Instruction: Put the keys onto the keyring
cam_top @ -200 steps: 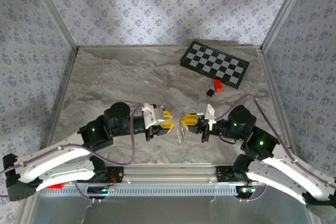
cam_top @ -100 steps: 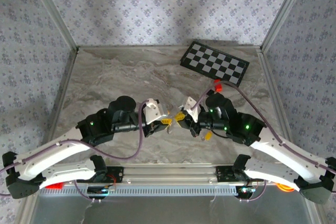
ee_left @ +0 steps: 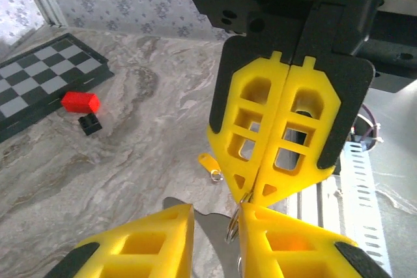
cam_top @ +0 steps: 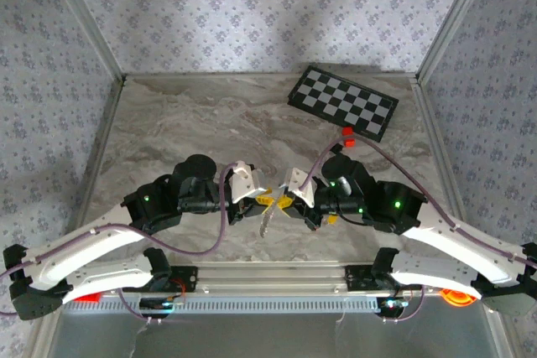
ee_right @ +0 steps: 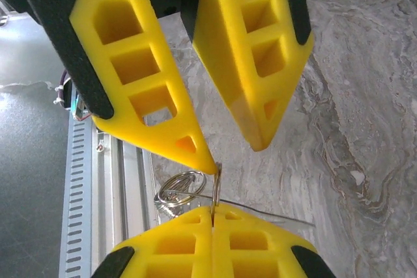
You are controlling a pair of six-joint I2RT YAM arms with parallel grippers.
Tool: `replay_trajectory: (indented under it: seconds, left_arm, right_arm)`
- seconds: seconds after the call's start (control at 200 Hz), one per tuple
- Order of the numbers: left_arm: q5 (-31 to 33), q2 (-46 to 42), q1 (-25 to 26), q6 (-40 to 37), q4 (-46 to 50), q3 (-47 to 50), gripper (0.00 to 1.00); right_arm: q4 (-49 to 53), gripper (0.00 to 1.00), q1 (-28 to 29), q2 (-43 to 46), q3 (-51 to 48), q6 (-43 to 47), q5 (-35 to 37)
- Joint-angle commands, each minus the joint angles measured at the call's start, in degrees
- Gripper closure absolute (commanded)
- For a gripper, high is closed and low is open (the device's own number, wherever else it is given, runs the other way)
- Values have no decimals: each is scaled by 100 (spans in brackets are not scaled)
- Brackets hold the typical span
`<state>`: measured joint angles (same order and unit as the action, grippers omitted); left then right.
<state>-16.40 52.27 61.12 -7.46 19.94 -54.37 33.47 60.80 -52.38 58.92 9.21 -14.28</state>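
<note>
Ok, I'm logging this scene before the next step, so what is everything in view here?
table: one, grey marbled, under everything
checkerboard: one, black and white, far right of the table
red block: one, red, beside the checkerboard
black block: one, black, next to the red block
tag: one, yellow, below the right end effector
keyring: one, silver, at the right end effector's tip
keys: at least one, silver, by the keyring
left end effector: one, yellow fingers apart
right end effector: one, yellow fingers shut on the keyring
</note>
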Motion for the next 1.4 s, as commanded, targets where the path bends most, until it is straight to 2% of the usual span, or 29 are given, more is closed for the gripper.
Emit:
replay_trajectory:
  seconds: [0.0,0.2,0.595,0.81,1.019,1.199,1.264,1.399]
  left_arm:
    - [-362,-59,-21,-21,198,-109,76]
    - [-546,-34,-21,-38,299,-120,76]
    - [-495,206,-21,-185,386,-283,77]
    - [-592,249,-21,-194,370,-285,86]
    - [-661,140,-19,-171,327,-254,100]
    - [-784,-153,-21,-54,18,-86,100]
    - [-802,-238,-17,41,-194,6,100]
    - [-835,-376,-30,206,-657,187,100]
  right_arm:
    - [67,100,55,97,190,140,35]
    - [66,100,119,72,209,177,52]
    - [70,100,280,137,166,243,94]
    - [72,100,284,133,173,265,102]
    - [70,100,285,87,189,267,197]
    - [-177,100,291,207,137,218,199]
    - [-433,88,291,370,-38,170,118]
    - [-1067,56,288,811,-488,-15,-11]
